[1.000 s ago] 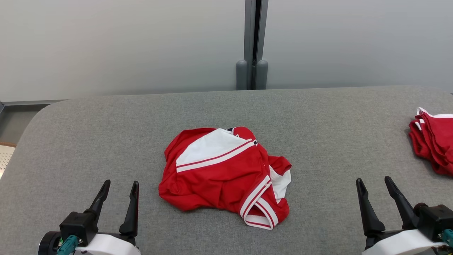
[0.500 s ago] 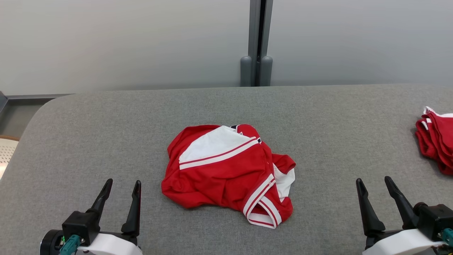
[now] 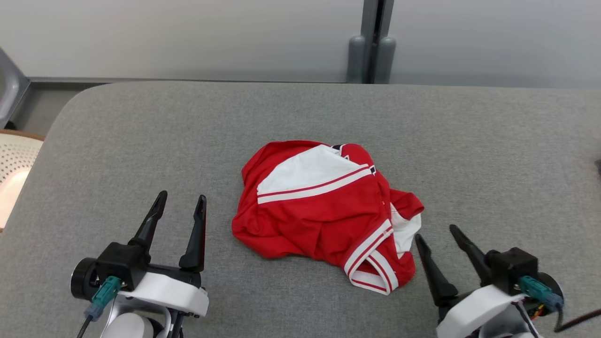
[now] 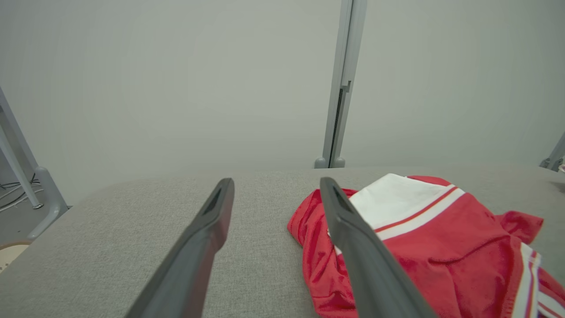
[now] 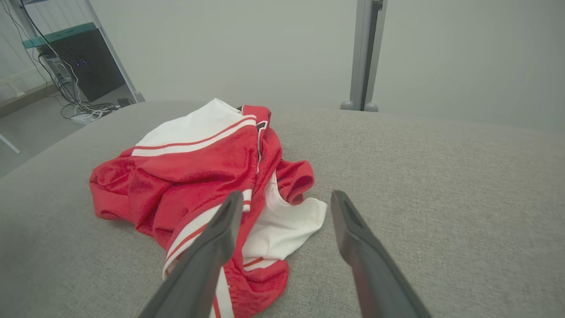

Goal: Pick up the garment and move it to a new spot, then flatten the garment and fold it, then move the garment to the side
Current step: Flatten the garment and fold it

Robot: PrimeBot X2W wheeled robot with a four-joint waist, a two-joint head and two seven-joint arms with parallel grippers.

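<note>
A crumpled red garment (image 3: 324, 216) with white panels and striped trim lies in a heap at the middle of the grey padded table (image 3: 300, 117). My left gripper (image 3: 182, 197) stands open to the left of the heap, apart from it, nothing between its fingers. My right gripper (image 3: 436, 231) is open just right of the garment's white edge, close to the cloth. The left wrist view has the garment (image 4: 423, 247) to the right of the open gripper (image 4: 276, 185). In the right wrist view the garment (image 5: 194, 168) lies ahead and to the left of the open gripper (image 5: 287, 196).
A grey wall with a vertical post (image 3: 372, 42) stands behind the table. A pale perforated basket (image 3: 14, 164) sits off the table's left edge. Bare grey surface surrounds the heap on all sides. Shelving and cables (image 5: 75, 66) stand beyond the table's left end.
The head camera has tilted down and swung left, so the red pile at the right edge left the picture. The right gripper now sits closer to the garment, nearly at its edge.
</note>
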